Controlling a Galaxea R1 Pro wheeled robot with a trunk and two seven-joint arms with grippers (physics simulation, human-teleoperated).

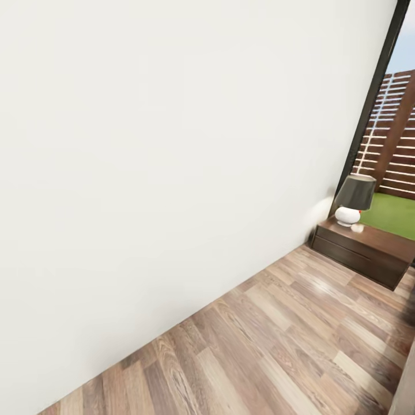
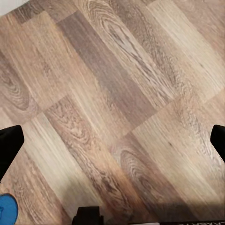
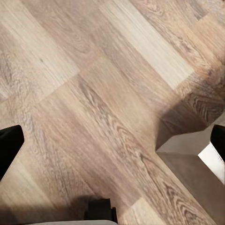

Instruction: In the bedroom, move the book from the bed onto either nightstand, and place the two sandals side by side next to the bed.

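- The low dark brown wooden nightstand (image 1: 369, 248) with a glossy top and drawer fronts stands on the floor against the white wall, at the far right of the head view.
- On its top sits a small table lamp (image 1: 354, 199) with a round white base and a dark grey shade, close to the wall.
- Just behind the nightstand rises a tall dark-framed window (image 1: 397, 127); through it show a slatted brown fence (image 1: 395, 144) and green grass (image 1: 395, 214).
- A bright blue rounded shape (image 2: 6, 210) lies at the edge of the left wrist view on the planks; it may be a sandal, but too little shows to tell.
- The left gripper (image 2: 112, 140) hangs over bare planks with its two dark fingers spread wide apart, nothing between them.
- The right gripper (image 3: 112, 145) is likewise wide apart and holds nothing; below it a pale grey-beige box-like corner (image 3: 187, 143) casts a shadow on the floor.
- The plain white wall (image 1: 173, 144) takes up most of the head view.
- The wood-plank floor (image 1: 276, 346) of brown and tan boards runs from the wall's foot towards the camera.
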